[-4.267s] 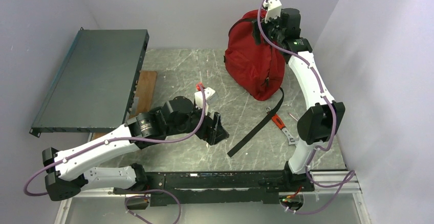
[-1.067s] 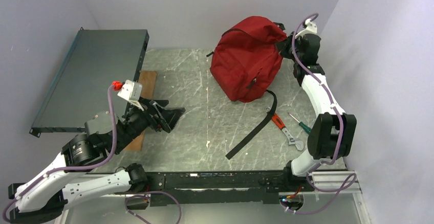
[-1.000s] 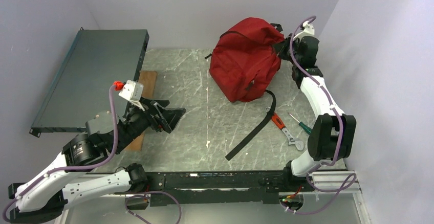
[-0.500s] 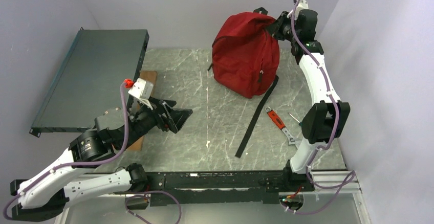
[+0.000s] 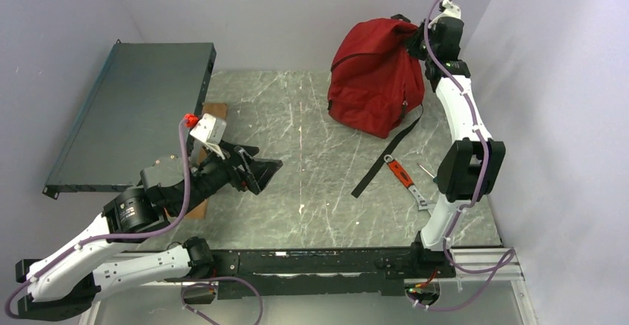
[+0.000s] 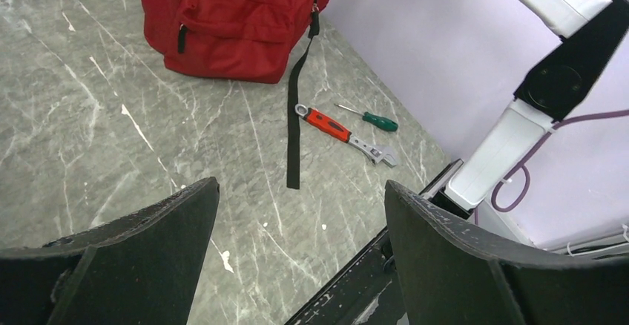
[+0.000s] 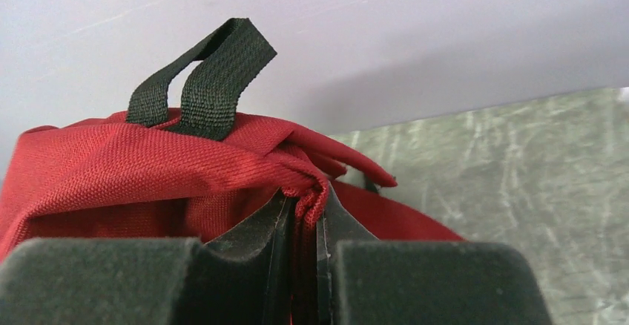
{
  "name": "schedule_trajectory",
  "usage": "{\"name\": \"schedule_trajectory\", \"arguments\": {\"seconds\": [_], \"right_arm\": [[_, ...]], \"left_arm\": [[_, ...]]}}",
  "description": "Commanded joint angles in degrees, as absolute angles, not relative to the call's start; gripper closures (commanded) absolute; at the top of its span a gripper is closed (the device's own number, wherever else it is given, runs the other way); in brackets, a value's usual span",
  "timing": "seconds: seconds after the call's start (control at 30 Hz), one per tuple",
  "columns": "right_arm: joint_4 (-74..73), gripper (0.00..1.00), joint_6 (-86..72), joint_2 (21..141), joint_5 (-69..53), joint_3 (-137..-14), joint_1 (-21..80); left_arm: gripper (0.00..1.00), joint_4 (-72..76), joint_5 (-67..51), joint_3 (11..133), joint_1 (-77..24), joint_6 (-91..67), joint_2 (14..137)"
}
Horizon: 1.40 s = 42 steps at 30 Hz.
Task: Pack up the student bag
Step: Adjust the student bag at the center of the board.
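Observation:
The student bag (image 5: 374,80), a red fabric backpack, stands upright at the back right of the table, held up by its top. My right gripper (image 5: 417,37) is shut on a fold of red fabric at the bag's top edge (image 7: 304,191), just right of the black webbing carry loop (image 7: 200,73). A long black strap (image 5: 386,154) trails from the bag across the table. My left gripper (image 5: 265,169) hovers open over the table's left middle with nothing in it. In the left wrist view, the bag (image 6: 230,13) and the strap (image 6: 295,117) lie well beyond its fingertips (image 6: 200,195).
A red-handled wrench (image 5: 404,178) and a green-handled screwdriver (image 5: 424,169) lie right of the strap's end, near the right arm. A dark flat metal case (image 5: 133,113) rests tilted at the left. A wooden block (image 5: 213,117) sits beside it.
The right gripper has pulled the bag's top to the right. The bag has slid toward the back right corner, dragging the strap. The left arm has crept slightly forward, still open.

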<state>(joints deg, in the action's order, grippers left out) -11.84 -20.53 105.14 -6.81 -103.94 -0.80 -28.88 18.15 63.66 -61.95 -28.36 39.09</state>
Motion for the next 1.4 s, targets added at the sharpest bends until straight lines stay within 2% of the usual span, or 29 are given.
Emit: {"name": "schedule_trajectory", "arguments": {"seconds": [0.0, 0.17, 0.33, 0.47, 0.57, 0.73, 0.93, 1.07, 1.17, 1.3, 1.37], "right_arm": [[-10.17, 1.0, -16.54, 110.54, 3.57, -104.58, -1.86], [-18.86, 1.0, -14.25, 118.51, 29.82, -109.56, -3.28], [-15.75, 1.0, -11.98, 122.39, 32.75, -104.68, -7.19], [-20.09, 1.0, -13.79, 125.92, 26.0, -106.52, -9.92], [-19.83, 1.0, -14.13, 120.47, 17.51, -102.39, -7.05], [-16.41, 1.0, -12.17, 103.35, 16.07, -94.68, 11.28], [-13.61, 1.0, -25.33, 97.36, 0.66, -100.03, 23.85], [-7.08, 1.0, -34.51, 100.91, -4.98, -108.36, 31.39], [-4.9, 1.0, -40.41, 107.42, -6.9, -120.51, 36.15], [-3.6, 1.0, -47.25, 116.38, -6.7, -137.33, 36.28], [-1.72, 1.0, -47.13, 117.26, -3.59, -138.64, 34.42]], "left_arm": [[0.12, -27.82, 16.34, 64.36, -61.82, -29.31, 39.63], [0.12, -27.25, 14.77, 64.23, -61.8, -29.83, 40.87], [0.11, -26.43, 13.48, 64.23, -61.79, -29.55, 42.54], [0.11, -26.67, 11.93, 66.2, -61.79, -28.48, 45.21], [0.11, -25.97, 11.33, 66.32, -61.79, -27.9, 46.38], [0.12, -24.91, 10.31, 66.51, -61.64, -28.32, 46.86], [0.12, -25.11, 12.21, 64.67, -61.7, -29.41, 41.48], [0.13, -26.44, 14.56, 64.2, -61.7, -30.0, 37.64], [0.13, -28.02, 16.47, 64.1, -61.7, -30.35, 35.46], [0.13, -28.95, 17.98, 64.16, -61.7, -30.99, 34.16], [0.13, -28.98, 17.73, 64.21, -61.68, -31.26, 34.23]]}}
